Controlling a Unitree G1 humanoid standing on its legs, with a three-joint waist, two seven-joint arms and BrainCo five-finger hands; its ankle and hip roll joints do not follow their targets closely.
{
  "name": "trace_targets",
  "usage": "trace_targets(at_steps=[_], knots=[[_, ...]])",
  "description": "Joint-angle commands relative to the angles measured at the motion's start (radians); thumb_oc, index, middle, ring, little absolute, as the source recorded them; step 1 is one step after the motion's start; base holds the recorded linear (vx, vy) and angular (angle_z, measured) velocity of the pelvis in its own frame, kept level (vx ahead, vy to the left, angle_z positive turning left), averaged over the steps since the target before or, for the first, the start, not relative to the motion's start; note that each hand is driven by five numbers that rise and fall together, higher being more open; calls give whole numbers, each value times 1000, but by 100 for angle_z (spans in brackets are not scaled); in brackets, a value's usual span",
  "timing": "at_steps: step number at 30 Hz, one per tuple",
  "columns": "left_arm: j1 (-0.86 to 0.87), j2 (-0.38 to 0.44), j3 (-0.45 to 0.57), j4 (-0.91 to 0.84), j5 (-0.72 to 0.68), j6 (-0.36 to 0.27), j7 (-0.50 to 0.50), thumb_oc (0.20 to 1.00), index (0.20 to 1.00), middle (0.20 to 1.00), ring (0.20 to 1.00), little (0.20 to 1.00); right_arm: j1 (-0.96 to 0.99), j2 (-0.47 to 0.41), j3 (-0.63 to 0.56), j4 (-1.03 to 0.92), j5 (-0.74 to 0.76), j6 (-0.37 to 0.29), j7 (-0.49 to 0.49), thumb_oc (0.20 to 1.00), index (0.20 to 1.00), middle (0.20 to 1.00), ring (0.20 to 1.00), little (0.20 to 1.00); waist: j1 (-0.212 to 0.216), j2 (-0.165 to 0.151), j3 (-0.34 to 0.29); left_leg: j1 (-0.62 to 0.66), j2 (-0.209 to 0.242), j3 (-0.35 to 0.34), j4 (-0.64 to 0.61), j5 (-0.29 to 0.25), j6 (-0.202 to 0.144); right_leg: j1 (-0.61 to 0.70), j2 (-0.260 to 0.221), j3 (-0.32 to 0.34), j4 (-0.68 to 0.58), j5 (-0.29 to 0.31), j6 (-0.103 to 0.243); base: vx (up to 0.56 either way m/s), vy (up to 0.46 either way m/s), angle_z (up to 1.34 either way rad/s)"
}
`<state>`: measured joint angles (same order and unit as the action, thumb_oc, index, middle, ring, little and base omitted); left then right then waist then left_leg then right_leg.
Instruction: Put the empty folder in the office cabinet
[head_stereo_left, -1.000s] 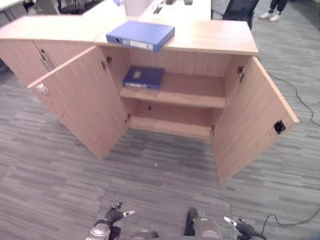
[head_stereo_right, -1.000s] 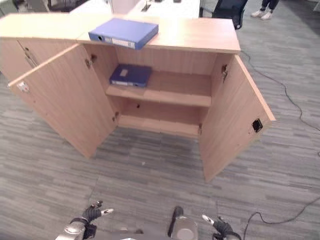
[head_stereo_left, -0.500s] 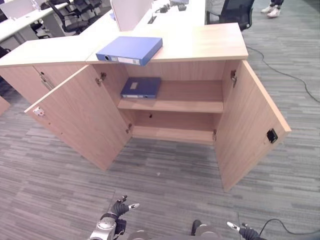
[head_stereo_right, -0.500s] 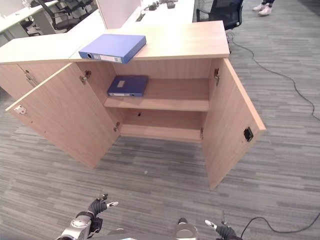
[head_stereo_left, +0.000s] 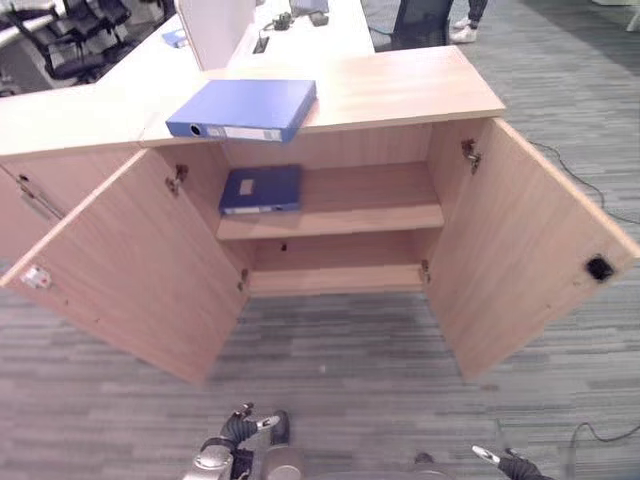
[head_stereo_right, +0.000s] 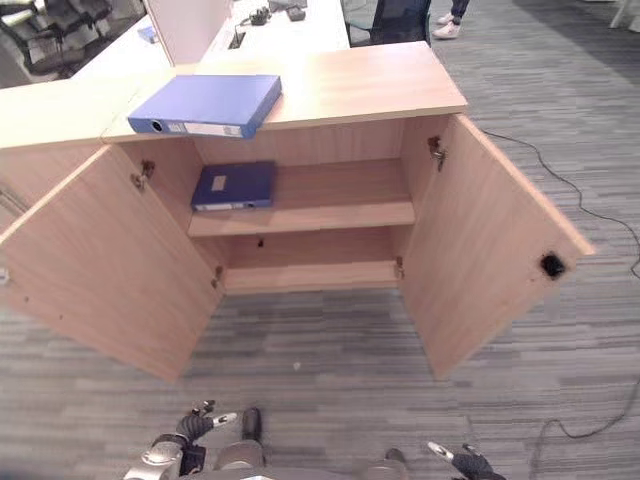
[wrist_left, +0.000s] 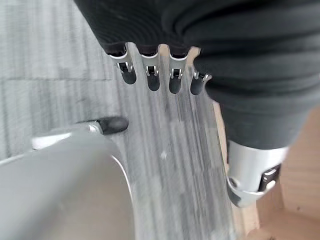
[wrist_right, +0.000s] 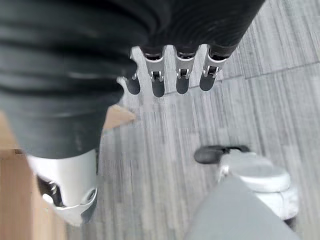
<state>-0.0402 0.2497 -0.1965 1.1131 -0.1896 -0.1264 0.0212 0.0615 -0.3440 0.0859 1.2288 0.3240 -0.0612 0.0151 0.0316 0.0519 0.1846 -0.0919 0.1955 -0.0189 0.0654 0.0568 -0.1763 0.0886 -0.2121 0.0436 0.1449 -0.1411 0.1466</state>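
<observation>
A large blue folder (head_stereo_left: 243, 108) lies flat on top of the wooden office cabinet (head_stereo_left: 400, 90), near its left end. Both cabinet doors stand wide open. A smaller dark blue folder (head_stereo_left: 261, 189) lies at the left of the upper shelf (head_stereo_left: 370, 205). The lower shelf (head_stereo_left: 340, 278) is bare. My left hand (head_stereo_left: 240, 430) hangs low, far in front of the cabinet, with its fingers (wrist_left: 150, 75) relaxed and holding nothing. My right hand (head_stereo_left: 505, 462) is low on the other side, its fingers (wrist_right: 182, 75) straight over the carpet and likewise holding nothing.
The open left door (head_stereo_left: 130, 270) and right door (head_stereo_left: 530, 240) swing out towards me, with grey carpet between them. A second cabinet (head_stereo_left: 40, 170) adjoins on the left. Desks and office chairs stand behind, with a person's shoes (head_stereo_left: 462, 30) at the back.
The camera has moved, so the cabinet is now seen more squarely and its doors reach further towards the picture's edges. Both hands stay low and hold nothing; the folders have not moved.
</observation>
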Motion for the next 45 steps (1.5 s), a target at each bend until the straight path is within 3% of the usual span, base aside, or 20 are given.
trace_targets(at_steps=[1,2,3,5,7,8,9,10,11,14,16,19,24,29,36,39,42,43,44,45], knots=[[10,17,17,-20,-9,-31,4,1000,1000,1000,1000,1000,-52,-41,-15,8,-29,-15,-1,1000,1000,1000,1000,1000,15,-5,-13,-59,125,-83,-124,137,-57,106,0,4,-20,-97,36,258,371,-11],[7,20,11,-14,-1,-30,0,1000,1000,1000,1000,1000,-53,-33,-15,8,-32,-14,2,1000,1000,1000,1000,1000,15,-11,-20,-61,122,-73,-115,137,-56,112,-18,7,-22,-88,49,229,431,-12],[-9,30,-8,-14,13,-31,-3,1000,1000,1000,1000,1000,-54,-21,-22,7,-27,-14,1,1000,1000,1000,1000,1000,16,-36,-28,-92,87,-30,-53,119,-48,118,-72,5,-36,-38,82,258,498,-5],[-22,42,-18,-22,23,-30,-2,1000,1000,1000,1000,1000,-60,-8,-20,7,-27,-12,2,1000,1000,1000,1000,1000,15,-51,-37,-77,57,5,-50,83,-24,71,-101,15,-13,25,93,165,389,6],[-31,59,-35,-45,40,-31,-5,1000,1000,1000,1000,1000,-74,0,-12,-2,-26,-13,3,1000,1000,1000,1000,1000,19,-64,-38,-56,31,50,-60,60,6,21,-134,-4,29,139,102,95,399,-41],[-33,68,-42,-65,42,-29,-8,1000,1000,1000,1000,1000,-82,9,-4,-11,-20,-16,2,1000,1000,1000,1000,1000,21,-56,-29,-30,8,82,-74,44,35,-34,-153,-48,113,222,83,87,515,-49],[-31,75,-41,-80,39,-27,-9,1000,1000,1000,1000,1000,-84,11,-2,-19,-21,-18,1,1000,1000,1000,1000,1000,28,-50,-24,-14,0,101,-83,39,48,-54,-167,-94,153,241,73,105,693,-44],[-22,83,-38,-102,39,-21,-13,1000,1000,1000,1000,1000,-91,17,4,-27,-27,-19,-2,1000,1000,1000,1000,1000,38,-37,-16,29,-33,134,-109,22,79,-71,-202,-227,222,259,55,98,586,-57],[-19,85,-38,-99,44,-20,-16,1000,1000,1000,1000,1000,-94,21,13,-32,-31,-22,-1,1000,1000,1000,1000,1000,36,-37,-10,52,-54,146,-121,13,89,-76,-184,-255,243,248,56,132,522,-74],[-14,81,-28,-88,46,-18,-16,1000,1000,1000,1000,1000,-96,26,30,-43,-22,-29,4,1000,1000,1000,1000,1000,14,-22,-3,92,-83,143,-140,0,107,-145,-52,-211,237,178,43,150,265,-39],[-17,81,-21,-84,43,-20,-11,1000,1000,1000,1000,1000,-93,29,37,-44,-21,-28,3,1000,1000,1000,1000,1000,11,-22,2,116,-101,147,-148,-13,108,-143,-17,-242,129,123,34,130,78,6],[-22,75,-11,-60,47,-20,-3,1000,1000,1000,1000,1000,-93,33,44,-37,-30,-26,1,1000,1000,1000,1000,1000,1,-32,1,145,-108,149,-153,-43,98,-149,-32,-268,-42,170,47,104,-53,2],[-18,61,4,-33,46,-26,8,1000,1000,1000,1000,1000,-94,34,44,-26,-43,-17,6,1000,1000,1000,1000,1000,-27,-33,16,190,-101,137,-153,-66,85,-202,-55,-188,-134,258,83,144,-92,6],[-4,50,4,-8,73,-30,3,1000,1000,1000,1000,1000,-71,30,36,-7,-67,-13,5,1000,1000,1000,1000,1000,-26,-44,-13,218,-106,145,-153,-83,71,-143,-72,-227,-195,286,88,138,-135,-1],[3,19,7,-2,46,-25,5,1000,1000,1000,1000,1000,-51,7,46,20,-79,-21,12,1000,1000,1000,1000,1000,-32,-13,-33,239,-12,123,-137,-58,12,-88,5,-267,-207,228,46,131,-242,-1],[2,15,1,-22,32,-23,0,1000,1000,1000,1000,1000,-50,-8,46,18,-64,-26,14,1000,1000,1000,1000,1000,-32,-11,-16,197,28,113,0,-48,-11,-60,34,-279,-202,187,16,46,-226,-8],[-8,10,-9,-52,17,-22,2,1000,1000,1000,1000,1000,-47,-25,36,21,-54,-27,8,1000,1000,1000,1000,1000,-33,-14,21,113,43,84,179,57,-43,0,52,-309,-215,154,-17,56,-209,1],[-14,12,-10,-72,8,-21,2,1000,1000,1000,1000,1000,-51,-31,31,21,-43,-25,5,1000,1000,1000,1000,1000,-36,-36,45,56,47,96,289,103,-47,27,49,-322,-220,142,-35,28,-175,28],[-14,12,-10,-72,8,-21,2,1000,1000,1000,1000,1000,-51,-31,31,21,-43,-25,5,1000,1000,1000,1000,1000,-36,-36,44,55,47,95,290,103,-47,27,49,-323,-220,142,-35,116,-220,32],[-13,12,-8,-77,8,-19,2,1000,1000,1000,1000,1000,-48,-32,26,25,-35,-19,5,1000,1000,1000,1000,1000,-37,-48,49,26,62,140,332,107,-39,52,54,-324,-229,129,-44,128,-132,27]])
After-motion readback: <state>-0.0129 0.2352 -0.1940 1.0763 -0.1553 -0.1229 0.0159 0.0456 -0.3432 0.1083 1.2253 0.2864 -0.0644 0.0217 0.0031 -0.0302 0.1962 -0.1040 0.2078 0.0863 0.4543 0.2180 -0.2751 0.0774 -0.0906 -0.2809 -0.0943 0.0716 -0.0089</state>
